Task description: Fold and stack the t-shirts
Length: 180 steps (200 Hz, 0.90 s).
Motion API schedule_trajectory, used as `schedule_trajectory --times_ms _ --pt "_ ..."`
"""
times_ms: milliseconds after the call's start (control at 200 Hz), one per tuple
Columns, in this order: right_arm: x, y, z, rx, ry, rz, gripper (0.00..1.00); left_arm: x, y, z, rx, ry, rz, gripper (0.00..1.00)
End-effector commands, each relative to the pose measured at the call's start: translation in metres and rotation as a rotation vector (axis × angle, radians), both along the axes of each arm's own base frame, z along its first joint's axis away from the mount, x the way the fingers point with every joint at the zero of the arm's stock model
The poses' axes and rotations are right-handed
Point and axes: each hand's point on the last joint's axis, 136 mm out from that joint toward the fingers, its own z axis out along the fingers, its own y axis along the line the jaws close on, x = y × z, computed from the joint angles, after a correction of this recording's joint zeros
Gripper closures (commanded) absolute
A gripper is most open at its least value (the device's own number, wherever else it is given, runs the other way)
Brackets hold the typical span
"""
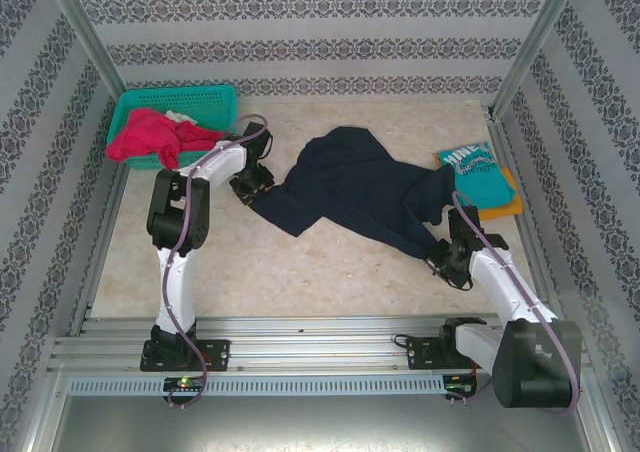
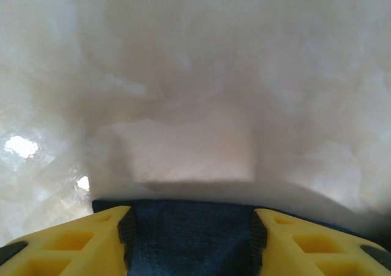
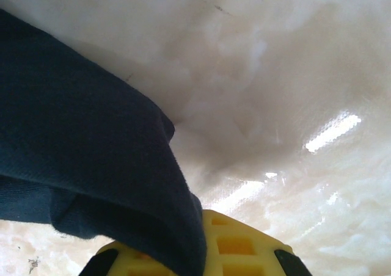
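inside the spread left pincer (image 2: 190,242) lies the navy t-shirt (image 1: 350,187); right pincer (image 1: 437,257) pinches it.

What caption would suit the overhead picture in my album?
A navy t-shirt lies crumpled on the table, the right gripper pinching one end, the left gripper at the other.

The orange t-shirt (image 1: 513,200) lies mostly hidden beneath the teal t-shirt (image 1: 475,172), whose white lettering is too small to read.
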Motion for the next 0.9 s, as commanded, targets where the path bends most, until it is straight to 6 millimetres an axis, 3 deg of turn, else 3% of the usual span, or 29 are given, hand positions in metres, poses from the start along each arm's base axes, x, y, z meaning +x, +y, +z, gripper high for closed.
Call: schedule_trajectory --times_ms 0,170,305,385,495,590,894 --pt "0.001 0.000 0.007 0.010 -0.020 -0.022 0.98 -0.006 0.000 -0.009 -0.011 0.053 -0.009 0.46" --pt "0.000 -0.001 0.011 0.011 -0.034 -0.032 0.96 -0.013 -0.006 -0.024 -0.053 0.088 0.001 0.46" --pt "0.003 0.001 0.017 0.020 -0.050 -0.035 0.92 -0.018 -0.006 -0.028 -0.059 0.103 0.000 0.57" --pt "0.005 0.000 0.022 0.018 -0.064 -0.036 0.92 -0.015 -0.004 -0.016 -0.043 0.072 -0.012 0.53" --pt "0.008 0.000 0.027 0.017 -0.073 -0.035 0.92 -0.007 0.001 0.016 -0.022 -0.006 -0.030 0.41" --pt "0.008 0.002 0.027 0.023 -0.077 -0.036 0.92 -0.005 -0.005 0.030 -0.055 -0.024 -0.037 0.37" --pt "0.011 0.004 0.027 0.023 -0.081 -0.041 0.92 -0.024 -0.037 -0.001 -0.222 0.065 0.014 0.37"
